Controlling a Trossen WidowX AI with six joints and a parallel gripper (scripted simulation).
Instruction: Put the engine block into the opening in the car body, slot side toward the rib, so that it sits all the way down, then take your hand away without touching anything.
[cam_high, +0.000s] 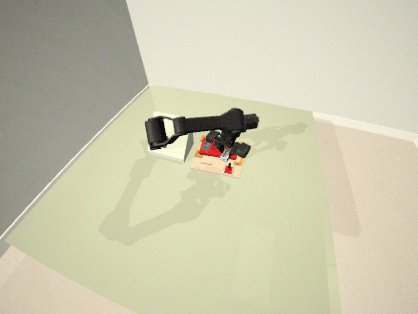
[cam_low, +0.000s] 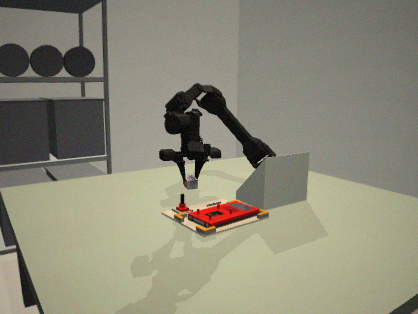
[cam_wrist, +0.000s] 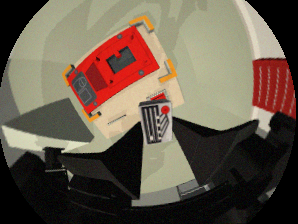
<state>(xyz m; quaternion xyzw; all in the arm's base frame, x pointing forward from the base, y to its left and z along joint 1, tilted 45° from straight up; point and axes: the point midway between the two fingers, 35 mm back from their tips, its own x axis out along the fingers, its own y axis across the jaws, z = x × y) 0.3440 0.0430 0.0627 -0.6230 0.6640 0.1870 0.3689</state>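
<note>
The engine block (cam_high: 224, 157) (cam_low: 191, 183) (cam_wrist: 151, 123) is a small grey block with dark and light stripes and a red round mark. My gripper (cam_high: 225, 154) (cam_low: 190, 178) (cam_wrist: 156, 122) is shut on it, above the board and near the red post part. The red car body (cam_high: 207, 148) (cam_low: 239, 211) (cam_wrist: 144, 59) lies on the board. Its dark opening (cam_low: 215, 214) (cam_wrist: 122, 62) is vacant; a small red rib juts in from one edge in the wrist view. The block is outside the opening, off to one side in the wrist view. Its slot side is unclear.
The pale board (cam_high: 214, 168) (cam_wrist: 134, 108) has orange corner brackets (cam_low: 205, 230) (cam_wrist: 170, 71) around the body. A red part with a black post (cam_high: 228, 170) (cam_low: 182, 206) stands on the board, partly hidden behind the block in the wrist view. A pale wedge-sided box (cam_high: 167, 150) (cam_low: 285, 180) (cam_wrist: 47, 120) stands beside the board.
</note>
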